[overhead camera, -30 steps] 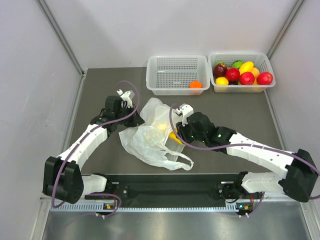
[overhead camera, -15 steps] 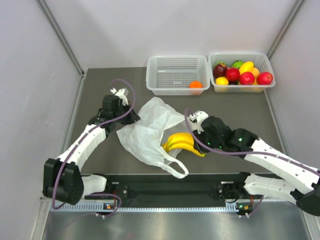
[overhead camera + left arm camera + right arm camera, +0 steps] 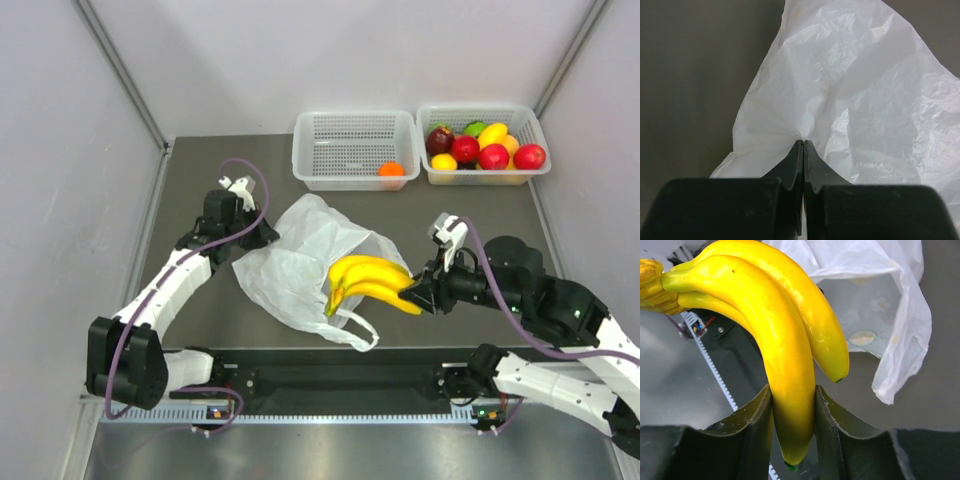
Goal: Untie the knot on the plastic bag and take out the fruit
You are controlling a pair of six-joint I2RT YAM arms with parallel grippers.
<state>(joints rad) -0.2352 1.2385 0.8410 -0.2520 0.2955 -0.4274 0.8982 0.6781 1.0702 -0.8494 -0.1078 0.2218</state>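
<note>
Looking down from the top camera, I see my right gripper [image 3: 413, 297] clamped on one banana of the bunch of bananas [image 3: 367, 279], held just beside the open mouth of the plastic bag [image 3: 295, 262], toward the table's near edge. My left gripper [image 3: 262, 238] is pressed together on a fold of the bag (the wrist view shows white film gathered at the tips). The bag lies crumpled mid-table. A small orange fruit [image 3: 391, 169] sits in the left basket [image 3: 305, 160] at the far edge.
</note>
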